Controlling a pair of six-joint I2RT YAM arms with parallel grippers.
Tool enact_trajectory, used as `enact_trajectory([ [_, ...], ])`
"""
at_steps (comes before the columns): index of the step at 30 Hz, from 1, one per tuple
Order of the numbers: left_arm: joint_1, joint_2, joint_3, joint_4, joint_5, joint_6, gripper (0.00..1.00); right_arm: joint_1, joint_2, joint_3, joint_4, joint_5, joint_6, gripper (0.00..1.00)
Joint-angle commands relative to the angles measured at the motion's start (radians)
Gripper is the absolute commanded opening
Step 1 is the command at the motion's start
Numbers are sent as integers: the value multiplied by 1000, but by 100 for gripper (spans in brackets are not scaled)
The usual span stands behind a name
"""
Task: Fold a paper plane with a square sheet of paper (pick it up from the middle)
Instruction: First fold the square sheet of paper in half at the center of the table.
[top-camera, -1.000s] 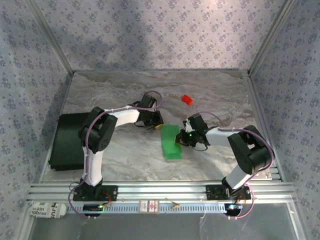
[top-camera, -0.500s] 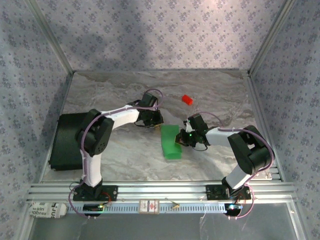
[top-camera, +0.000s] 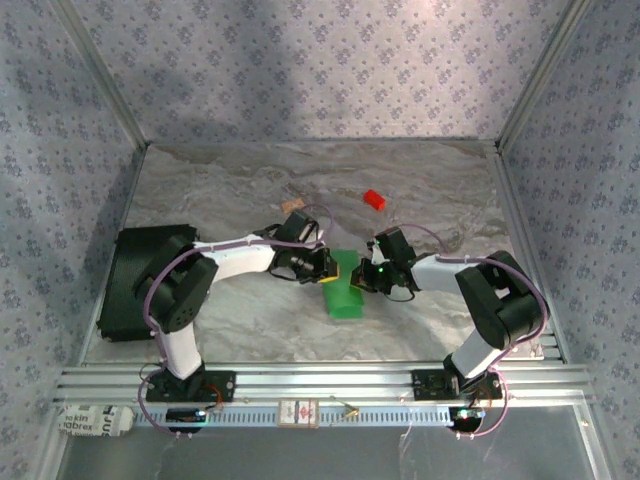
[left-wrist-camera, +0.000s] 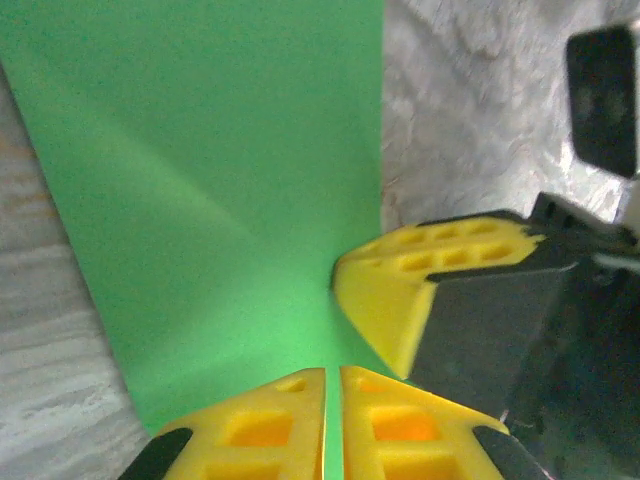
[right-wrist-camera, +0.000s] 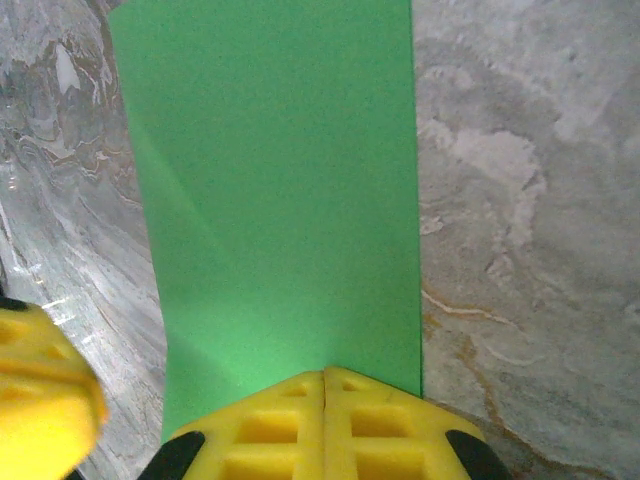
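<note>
Square sheet of paper (top-camera: 343, 290), seen as a narrow green rectangle at mid-tabletop (top-camera: 250, 322), between your two arms. Your left tool (top-camera: 322, 268) is slightly open above its left edge. Your right tool (top-camera: 366, 278) is clamped on its right edge, the two tools close together.

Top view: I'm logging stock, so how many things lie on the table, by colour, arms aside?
Green: 1, the folded paper
Red: 1, the small block
Tan: 1, the tiny piece
Black: 1, the flat pad
Total: 4
</note>
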Motion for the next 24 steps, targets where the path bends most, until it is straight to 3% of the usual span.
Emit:
enact_trajectory([
  [1, 0, 32, -33, 83, 65, -30, 11, 2, 48, -41, -138, 133, 3, 0],
  [4, 0, 59, -58, 121, 96, -44, 11, 3, 52, -41, -138, 132, -1, 0],
  [16, 3, 64, -164, 53, 22, 45, 11, 5, 54, -53, -139, 131, -3, 0],
  [24, 0, -49, -143, 82, 34, -4, 11, 5, 46, -54, -147, 134, -4, 0],
])
